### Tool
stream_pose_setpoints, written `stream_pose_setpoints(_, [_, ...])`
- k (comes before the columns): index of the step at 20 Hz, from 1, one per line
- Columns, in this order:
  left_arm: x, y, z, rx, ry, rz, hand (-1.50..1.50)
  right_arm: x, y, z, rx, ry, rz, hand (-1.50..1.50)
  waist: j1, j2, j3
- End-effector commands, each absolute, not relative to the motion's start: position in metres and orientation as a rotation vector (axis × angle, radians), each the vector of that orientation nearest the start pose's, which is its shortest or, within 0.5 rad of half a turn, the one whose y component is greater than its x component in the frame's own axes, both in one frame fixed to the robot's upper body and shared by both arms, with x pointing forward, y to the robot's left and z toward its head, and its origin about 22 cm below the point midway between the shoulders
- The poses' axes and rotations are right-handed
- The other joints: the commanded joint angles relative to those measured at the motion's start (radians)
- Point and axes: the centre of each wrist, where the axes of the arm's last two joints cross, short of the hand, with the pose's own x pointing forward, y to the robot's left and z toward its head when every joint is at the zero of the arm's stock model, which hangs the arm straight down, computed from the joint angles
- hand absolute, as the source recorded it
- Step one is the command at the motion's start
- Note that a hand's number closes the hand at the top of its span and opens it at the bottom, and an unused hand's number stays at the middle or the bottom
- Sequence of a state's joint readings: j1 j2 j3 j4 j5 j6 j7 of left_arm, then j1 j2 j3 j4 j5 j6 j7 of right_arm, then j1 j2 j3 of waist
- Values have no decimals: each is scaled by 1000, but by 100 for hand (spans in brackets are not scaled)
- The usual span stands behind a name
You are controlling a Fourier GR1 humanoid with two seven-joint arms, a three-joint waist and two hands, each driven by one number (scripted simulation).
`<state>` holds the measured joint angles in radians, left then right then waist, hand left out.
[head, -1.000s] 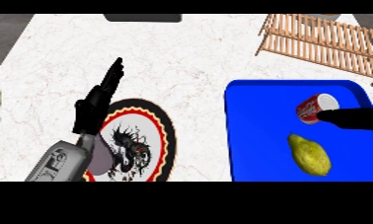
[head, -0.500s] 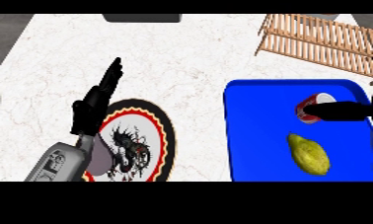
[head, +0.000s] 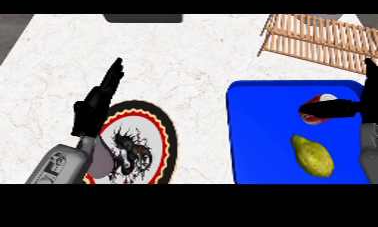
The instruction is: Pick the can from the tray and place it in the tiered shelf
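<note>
1. The can (head: 311, 117), red with a pale top, sits on the blue tray (head: 258, 121), right against the right hand (head: 332, 107) and to that hand's left.
2. A black part of the right hand lies straight across the can and hides its middle. The rest of this hand runs off the view's right edge, so I cannot tell whether it has closed on the can.
3. A yellow pear (head: 311, 155) lies on the same tray, nearer the robot than the right hand and clear of the can.
4. The wooden tiered shelf (head: 325, 41) stands on the desk (head: 184, 56), beyond the right hand and past the tray's far edge.
5. The left hand (head: 96, 103) is well off to the left of the right hand. It is fully open with straight fingers pointing away from the robot, and it holds nothing.
6. A round plate (head: 136, 143) with a dark figure and a red and yellow rim lies just beside and below the left hand, partly under its forearm.
</note>
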<state>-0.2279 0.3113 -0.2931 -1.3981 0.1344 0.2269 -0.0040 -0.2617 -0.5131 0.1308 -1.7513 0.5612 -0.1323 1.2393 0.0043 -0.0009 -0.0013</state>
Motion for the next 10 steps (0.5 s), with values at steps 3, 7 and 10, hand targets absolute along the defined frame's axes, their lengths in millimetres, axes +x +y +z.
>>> stream_pose_setpoints(3, [284,248,14,123,-1574,-262,0,280,-261,124,-1039,-612,93,-150,-7,-1,0])
stream_pose_setpoints(7, [277,225,13,104,-1583,-263,0,281,-255,124,-1039,-605,100,-150,-5,-1,0])
stream_pose_setpoints(10, [284,226,19,99,-1555,-276,0,294,-265,109,-1046,-588,94,-150,-1,1,1])
